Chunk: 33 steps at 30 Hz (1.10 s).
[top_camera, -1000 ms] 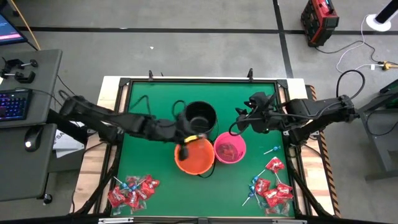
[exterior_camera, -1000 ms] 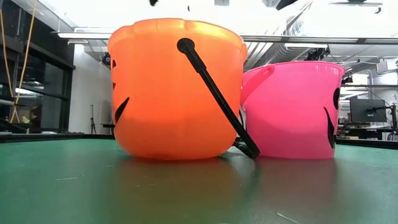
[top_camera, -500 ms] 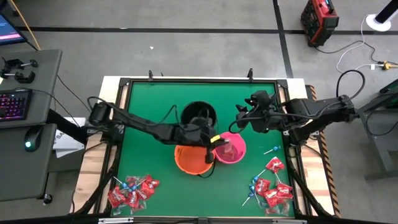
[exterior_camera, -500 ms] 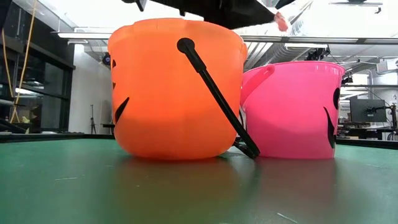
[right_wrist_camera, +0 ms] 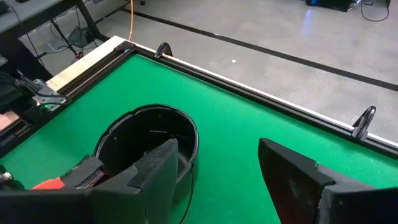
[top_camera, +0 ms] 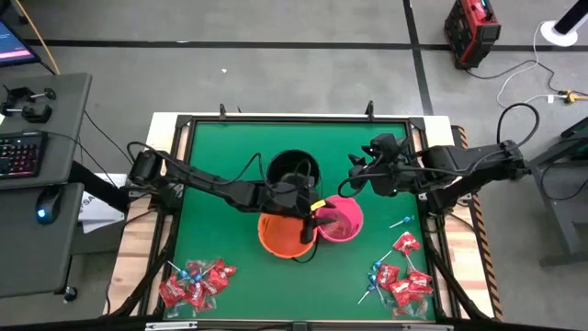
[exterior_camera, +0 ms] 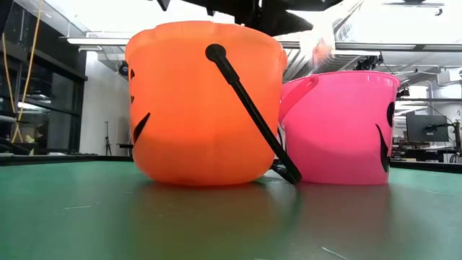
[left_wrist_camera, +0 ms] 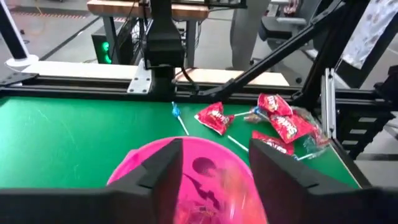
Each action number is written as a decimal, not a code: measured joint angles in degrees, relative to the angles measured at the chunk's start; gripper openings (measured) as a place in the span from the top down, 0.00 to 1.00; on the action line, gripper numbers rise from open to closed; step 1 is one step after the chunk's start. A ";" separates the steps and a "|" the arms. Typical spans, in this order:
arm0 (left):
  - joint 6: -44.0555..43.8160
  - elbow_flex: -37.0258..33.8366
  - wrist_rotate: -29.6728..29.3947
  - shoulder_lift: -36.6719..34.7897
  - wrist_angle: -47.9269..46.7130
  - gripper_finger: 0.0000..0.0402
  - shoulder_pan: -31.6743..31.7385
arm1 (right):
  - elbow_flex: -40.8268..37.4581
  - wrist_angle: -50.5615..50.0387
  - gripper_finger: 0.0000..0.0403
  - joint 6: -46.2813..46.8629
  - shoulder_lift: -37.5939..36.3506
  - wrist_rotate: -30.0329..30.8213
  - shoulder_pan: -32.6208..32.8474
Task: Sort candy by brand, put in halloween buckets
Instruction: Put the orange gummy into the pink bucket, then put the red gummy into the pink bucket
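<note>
Looking straight down, the high view is showing three buckets clustered mid-frame on the green bench: the black bucket above, the orange bucket below it, the pink bucket touching the orange one on its right. The left tool is hanging over the pink bucket's left rim, fingers apart and empty. The right tool is waiting just upper right of the pink bucket, fingers apart. Candy is lying in two heaps, one pile at the lower left of the frame and another pile at the lower right, red packets mixed with blue lollipops.

The low view is showing the orange bucket at centre-left and the pink bucket on the right, side by side; a pale blurred piece is hanging above the pink rim.

The left wrist view is looking past spread fingers into the pink bucket, with candy beyond it.

The right wrist view is showing spread fingers and the black bucket on the bench.
</note>
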 joint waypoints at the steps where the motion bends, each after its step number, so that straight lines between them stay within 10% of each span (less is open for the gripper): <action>1: -0.04 0.53 0.05 0.05 -0.67 0.51 0.07 | 0.00 -0.03 0.47 -0.07 0.00 0.00 0.00; 9: 3.40 4.78 0.04 -1.27 -11.85 0.41 1.12 | 0.00 -1.56 0.47 -0.22 0.00 -0.30 0.00; 15: -1.69 7.09 0.52 -10.38 -39.62 0.41 2.68 | 0.00 -5.09 0.47 -0.05 0.00 -9.08 -0.02; 20: -13.25 5.51 -3.63 -20.22 -59.93 0.41 1.44 | -0.02 -9.03 0.47 0.67 0.00 -14.33 0.02; 27: -36.35 -6.35 -9.01 -35.96 -63.75 0.41 -8.45 | -0.02 -10.26 0.47 0.94 0.00 -17.85 0.00; 33: -64.45 -15.54 10.41 -39.59 -77.95 0.41 -16.81 | -0.02 -10.15 0.47 0.63 0.00 -18.01 0.00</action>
